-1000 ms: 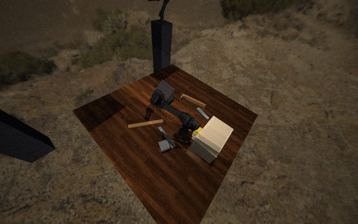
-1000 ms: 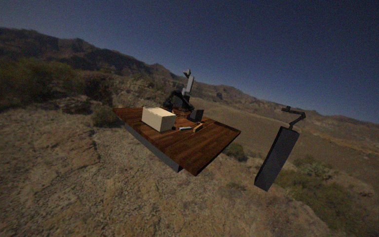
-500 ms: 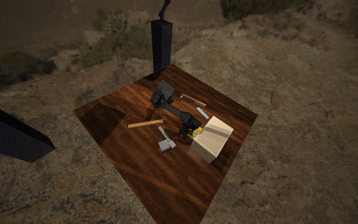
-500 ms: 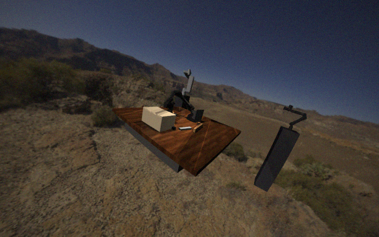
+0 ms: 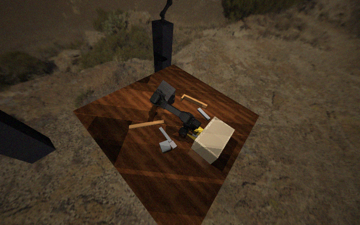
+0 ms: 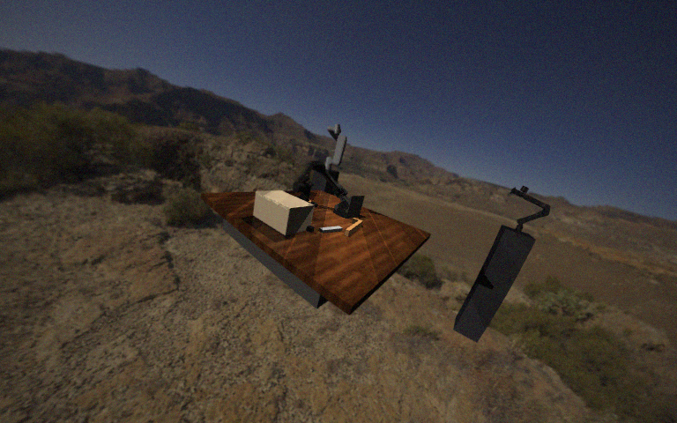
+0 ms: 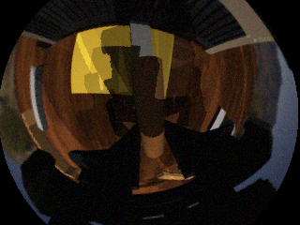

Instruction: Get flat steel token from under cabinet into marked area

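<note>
The beige cabinet [image 5: 212,139] [image 6: 282,209] stands near the table's right edge. In the wrist view its dark slotted bottom [image 7: 126,0] fills the top. The yellow marked area [image 5: 199,130] [image 7: 90,69] lies on the table in front of it. My gripper [image 5: 184,131] [image 7: 150,123] is low over that area and is shut on a brown stick with a grey tip [image 7: 142,39]. The stick points at the foot of the cabinet, with its tip at the area's far edge. I see no steel token in any view.
On the wooden table [image 5: 162,181] [image 6: 342,262] lie a wooden slat [image 5: 146,124], an L-shaped wooden piece [image 5: 193,101] [image 6: 353,226], a short grey bar [image 5: 203,113] [image 6: 330,228] and a grey T-shaped tool [image 5: 168,139]. Dark posts [image 5: 162,44] [image 6: 492,278] stand off the table.
</note>
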Tool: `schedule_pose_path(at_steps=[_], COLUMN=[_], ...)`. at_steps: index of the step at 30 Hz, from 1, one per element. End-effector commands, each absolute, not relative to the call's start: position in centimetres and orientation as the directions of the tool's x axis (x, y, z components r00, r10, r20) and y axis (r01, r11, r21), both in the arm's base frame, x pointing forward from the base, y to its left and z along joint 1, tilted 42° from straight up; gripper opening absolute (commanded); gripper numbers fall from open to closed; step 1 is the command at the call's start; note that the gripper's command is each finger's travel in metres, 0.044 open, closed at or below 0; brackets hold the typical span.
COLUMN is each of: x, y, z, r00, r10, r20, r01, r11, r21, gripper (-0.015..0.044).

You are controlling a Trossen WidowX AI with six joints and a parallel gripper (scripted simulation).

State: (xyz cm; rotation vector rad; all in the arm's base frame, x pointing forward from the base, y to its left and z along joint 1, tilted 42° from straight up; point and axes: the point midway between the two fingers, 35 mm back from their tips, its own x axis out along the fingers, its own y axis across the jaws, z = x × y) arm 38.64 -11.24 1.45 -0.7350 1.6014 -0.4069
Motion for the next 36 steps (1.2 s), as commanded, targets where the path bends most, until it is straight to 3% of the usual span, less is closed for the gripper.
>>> schedule_pose_path(at_steps=[1,36], x=[38.0,34.6], y=[-11.4,-12.0], z=[1.5,2.2], r00=[-0.036,-0.038], r10=[-0.663,-0.664], r20=[-0.747,-0.747], r01=[-0.232,-0.234], r11=[0.733,0.733], r21=[-0.639,-0.639], gripper=[0.0000,0.0000])
